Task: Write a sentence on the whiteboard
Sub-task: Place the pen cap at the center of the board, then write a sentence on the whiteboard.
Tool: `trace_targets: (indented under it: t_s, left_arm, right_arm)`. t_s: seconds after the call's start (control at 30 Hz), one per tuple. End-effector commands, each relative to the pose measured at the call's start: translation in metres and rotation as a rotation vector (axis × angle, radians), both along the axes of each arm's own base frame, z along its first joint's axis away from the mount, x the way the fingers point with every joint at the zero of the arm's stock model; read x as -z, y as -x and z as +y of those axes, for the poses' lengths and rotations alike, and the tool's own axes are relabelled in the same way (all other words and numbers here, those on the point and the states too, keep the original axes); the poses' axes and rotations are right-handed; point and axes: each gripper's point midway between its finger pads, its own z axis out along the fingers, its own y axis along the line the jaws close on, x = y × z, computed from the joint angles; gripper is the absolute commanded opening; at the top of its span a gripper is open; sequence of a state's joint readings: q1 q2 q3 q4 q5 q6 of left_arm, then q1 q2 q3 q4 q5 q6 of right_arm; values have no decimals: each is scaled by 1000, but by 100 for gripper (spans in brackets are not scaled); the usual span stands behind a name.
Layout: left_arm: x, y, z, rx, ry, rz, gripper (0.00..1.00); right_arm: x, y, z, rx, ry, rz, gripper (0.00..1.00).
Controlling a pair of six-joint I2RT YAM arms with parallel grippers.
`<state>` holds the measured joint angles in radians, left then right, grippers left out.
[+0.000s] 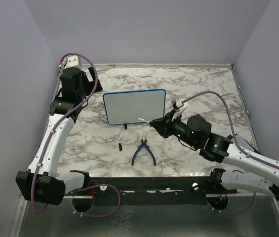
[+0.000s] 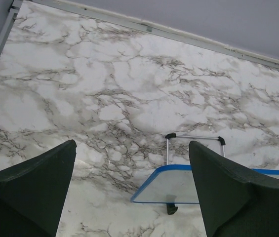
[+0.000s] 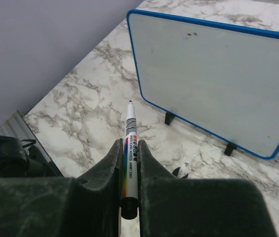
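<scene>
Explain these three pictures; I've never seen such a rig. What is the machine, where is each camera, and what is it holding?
These are two robot arms bolted at the near edge of a marble-patterned table. The wide picture looks down from above and behind them. The other two come from cameras on each wrist, looking past that arm's own two fingers. On the table stands a blue-framed whiteboard, blank but for tiny specks, with blue-handled pliers and a small black piece lying in front. The right gripper is shut on a marker, tip pointing toward the board. The left gripper is open and holds nothing.
</scene>
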<state>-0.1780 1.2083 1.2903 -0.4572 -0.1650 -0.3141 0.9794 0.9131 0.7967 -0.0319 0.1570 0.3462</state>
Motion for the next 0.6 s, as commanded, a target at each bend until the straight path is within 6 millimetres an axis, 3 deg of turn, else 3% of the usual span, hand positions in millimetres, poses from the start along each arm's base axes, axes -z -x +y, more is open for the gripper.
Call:
trace_targets:
  t_s: [0.0, 0.23, 0.57]
  left_arm:
    - [19, 6, 14, -38, 25, -28, 96]
    - [32, 11, -8, 96, 86, -104, 95]
    - [38, 0, -34, 225, 164, -111, 84]
  right_arm:
    - [-30, -6, 25, 76, -37, -126, 1]
    - [-2, -9, 77, 156, 85, -200, 1]
    - [3, -36, 107, 258, 80, -276, 1]
